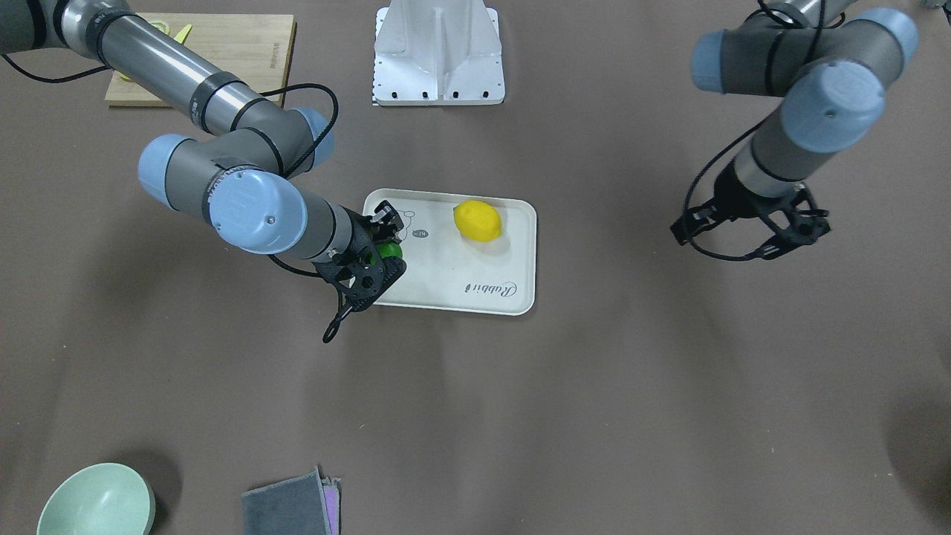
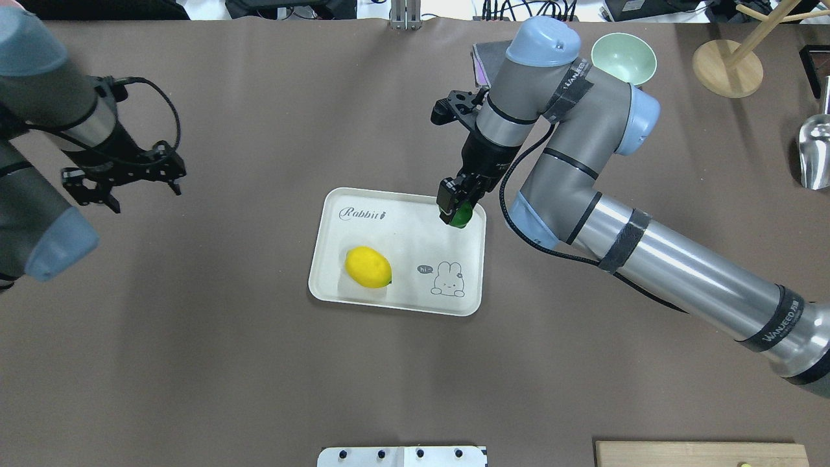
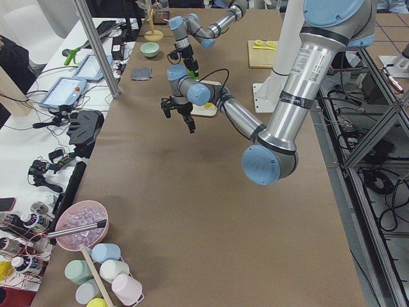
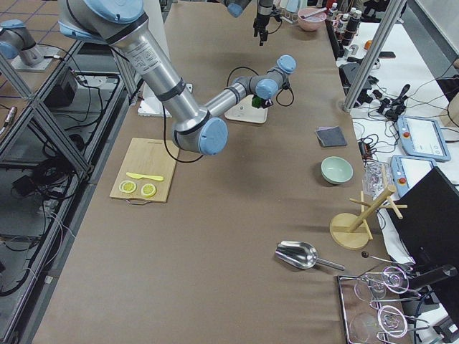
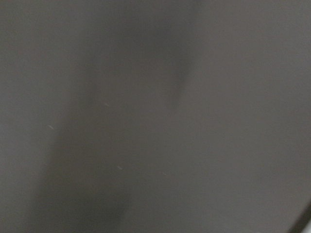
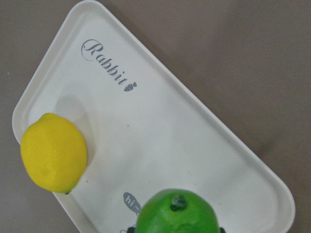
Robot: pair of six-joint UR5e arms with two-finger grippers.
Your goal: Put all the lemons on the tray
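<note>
The cream-white tray point(image 2: 402, 224) lies mid-table, also in the front view point(image 1: 461, 286) and the right wrist view point(image 6: 170, 121). The yellow lemon point(image 2: 367, 266) rests on it, also seen in the front view point(image 1: 478, 220) and the right wrist view point(image 6: 53, 152). My right gripper point(image 2: 457, 209) is shut on the green lemon point(image 2: 462, 218) and holds it just above the tray's far right corner. It shows in the front view point(image 1: 390, 251) and the right wrist view point(image 6: 177, 213). My left gripper point(image 2: 146, 194) is open and empty, well left of the tray, over bare table.
A wooden cutting board point(image 1: 238, 44) with lemon slices lies near the robot's right side. A mint bowl point(image 2: 624, 57), grey cloths point(image 1: 293, 505), a wooden stand point(image 2: 726, 65) and a metal scoop point(image 2: 814, 152) sit at the far right. The white robot base point(image 1: 438, 56) stands on the near side of the tray.
</note>
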